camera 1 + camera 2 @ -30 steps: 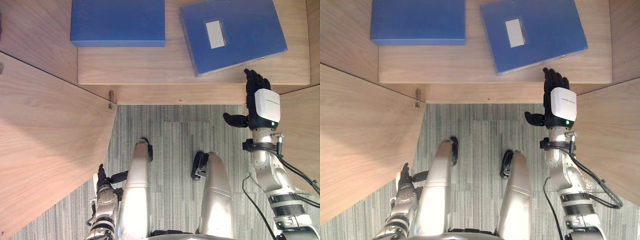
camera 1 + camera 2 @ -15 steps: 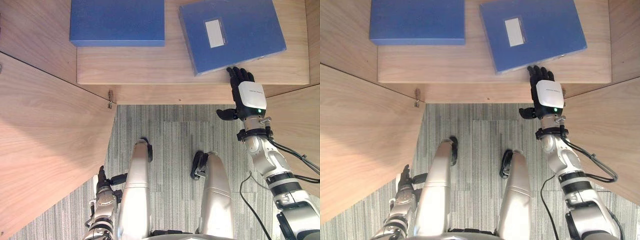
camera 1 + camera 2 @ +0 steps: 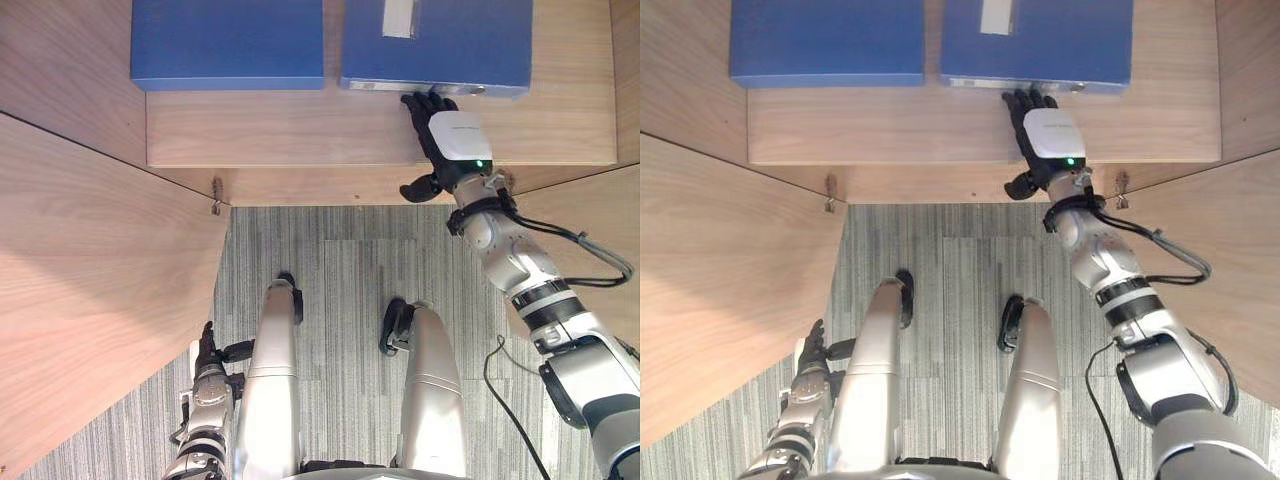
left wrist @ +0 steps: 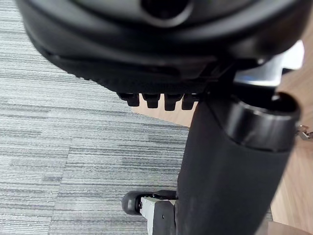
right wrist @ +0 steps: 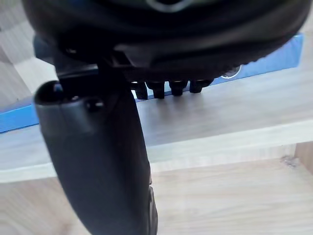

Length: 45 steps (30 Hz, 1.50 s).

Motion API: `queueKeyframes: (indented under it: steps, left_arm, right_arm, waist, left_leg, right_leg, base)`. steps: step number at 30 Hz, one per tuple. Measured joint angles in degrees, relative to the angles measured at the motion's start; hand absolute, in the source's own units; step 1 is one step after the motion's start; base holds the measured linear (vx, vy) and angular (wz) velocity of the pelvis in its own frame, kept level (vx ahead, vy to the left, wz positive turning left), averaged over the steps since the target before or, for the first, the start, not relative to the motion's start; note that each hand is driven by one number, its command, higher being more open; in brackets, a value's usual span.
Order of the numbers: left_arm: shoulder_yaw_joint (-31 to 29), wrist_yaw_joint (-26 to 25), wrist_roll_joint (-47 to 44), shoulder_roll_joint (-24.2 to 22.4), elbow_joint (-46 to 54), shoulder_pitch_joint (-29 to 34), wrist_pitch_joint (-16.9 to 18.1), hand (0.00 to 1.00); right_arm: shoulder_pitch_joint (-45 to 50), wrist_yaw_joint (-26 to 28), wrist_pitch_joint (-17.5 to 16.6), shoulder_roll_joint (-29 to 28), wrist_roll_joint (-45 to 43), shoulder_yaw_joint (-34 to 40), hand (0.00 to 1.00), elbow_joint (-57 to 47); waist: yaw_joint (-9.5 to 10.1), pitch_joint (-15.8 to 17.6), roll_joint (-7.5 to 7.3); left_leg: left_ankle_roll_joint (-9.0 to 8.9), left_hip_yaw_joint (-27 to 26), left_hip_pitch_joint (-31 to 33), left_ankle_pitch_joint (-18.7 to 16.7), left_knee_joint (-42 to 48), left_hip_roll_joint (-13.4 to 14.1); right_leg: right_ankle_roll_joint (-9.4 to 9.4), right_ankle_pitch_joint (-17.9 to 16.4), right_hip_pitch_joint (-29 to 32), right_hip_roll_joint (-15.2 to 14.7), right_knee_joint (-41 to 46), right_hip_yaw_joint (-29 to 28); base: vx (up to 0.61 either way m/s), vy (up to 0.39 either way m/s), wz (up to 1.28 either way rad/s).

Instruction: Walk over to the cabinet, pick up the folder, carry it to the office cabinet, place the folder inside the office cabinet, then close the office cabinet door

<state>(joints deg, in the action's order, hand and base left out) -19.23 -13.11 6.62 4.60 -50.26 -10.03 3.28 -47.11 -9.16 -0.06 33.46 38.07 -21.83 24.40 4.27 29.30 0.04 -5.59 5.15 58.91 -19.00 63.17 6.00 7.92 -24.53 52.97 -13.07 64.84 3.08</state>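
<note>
Eye views: the blue folder (image 3: 440, 45), with a pale label near its far edge, lies flat and square on the cabinet shelf (image 3: 300, 130) at 1 o'clock. A second blue folder (image 3: 228, 42) lies beside it at 11. The right hand (image 3: 452, 140) reaches it, fingers straight and together. The left hand (image 3: 210, 362) hangs at 7 o'clock.

Right wrist view: the fingers (image 5: 168, 89) end at the folder's near edge.

Left wrist view: relaxed fingers (image 4: 156, 101) over grey carpet (image 4: 58, 137).
</note>
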Motion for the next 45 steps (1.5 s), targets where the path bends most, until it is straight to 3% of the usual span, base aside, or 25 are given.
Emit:
queueKeyframes:
  steps: [18, 36, 40, 45]
  left_arm:
    - [-2.04, 1.22, -1.61, 0.07, 1.89, -0.18, -0.11, 1.00]
    - [-1.90, 3.04, -1.38, 0.88, 2.50, 0.03, -0.39, 1.00]
    - [-0.44, 3.12, -0.34, 0.87, 1.55, 1.36, -0.90, 1.00]
    - [0.93, 3.14, 0.76, 0.97, 1.03, 7.38, -0.87, 1.00]
  right_arm:
    - [-3.33, 4.02, -0.14, 0.13, -4.33, 0.43, 1.00, -0.03]
    - [3.52, 11.12, -4.21, 0.63, -4.39, -4.38, 1.00, -2.80]
    - [6.57, 11.88, -3.89, -0.20, -4.36, -6.91, 1.00, -1.99]
    - [18.67, 12.26, -3.88, -7.12, -4.35, -4.05, 1.00, -0.69]
  waist:
    - [0.17, 0.00, 0.00]
    - [0.96, -0.17, -0.31]
    - [2.05, -0.41, -0.82]
    - [1.95, -3.53, -3.15]
  left_leg:
    - [0.10, 0.13, 0.26, -0.07, 1.21, 0.07]
    - [-0.11, -0.69, -5.02, -0.95, 0.92, 2.27]
    - [-0.21, -1.80, -12.43, -1.32, -2.79, 4.13]
    - [0.18, -4.77, -25.92, -0.22, -12.84, 5.90]
  right_leg:
    - [-0.01, -0.02, 0.13, -0.08, 0.93, -0.19]
    - [-0.17, 0.31, -4.56, 1.60, -0.36, -0.70]
    - [-0.38, 1.96, -11.98, 3.17, -6.02, -0.54]
    - [-0.24, 6.31, -25.55, 4.64, -19.74, -0.21]
  base:
    - [0.00, 0.000, 0.00]
    - [0.00, 0.003, -0.06]
    - [0.06, 0.033, -0.19]
    - [0.12, 0.061, -0.20]
